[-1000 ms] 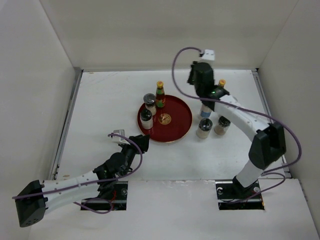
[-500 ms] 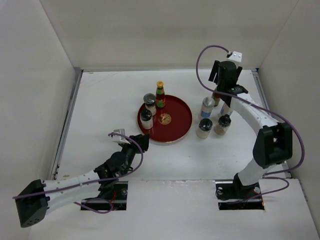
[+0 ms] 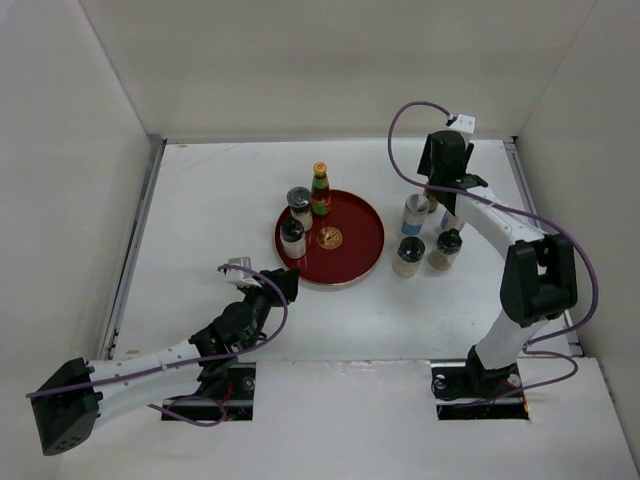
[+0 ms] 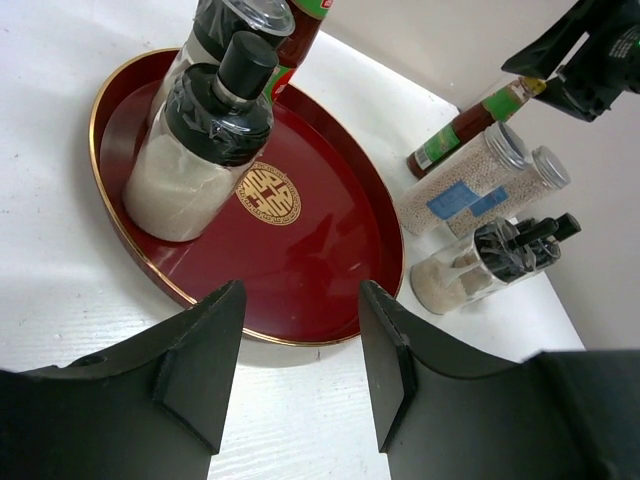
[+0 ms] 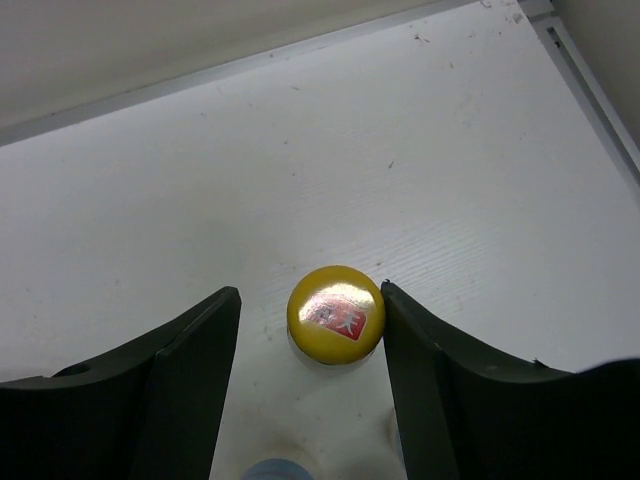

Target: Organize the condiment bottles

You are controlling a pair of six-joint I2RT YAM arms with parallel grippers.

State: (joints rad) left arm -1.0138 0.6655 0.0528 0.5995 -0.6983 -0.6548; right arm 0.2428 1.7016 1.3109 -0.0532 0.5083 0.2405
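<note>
Yellow-capped bottle (image 5: 335, 315) now straddled by spread right pincer (image 5: 308, 298), left pincer (image 4: 300, 292) apart, unmoved near red tray (image 4: 330, 260)

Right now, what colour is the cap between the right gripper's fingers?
Yellow cap, red mark on top; best in right wrist view.

- Deep red tray (image 4: 330, 270), gold rim, gold emblem at centre.
- Yellow bottle cap (image 5: 336, 314), red-marked.
- Blue label on silver-topped cylinder (image 4: 455, 190).
- Black lid on white-filled jar (image 4: 205, 150).
</note>
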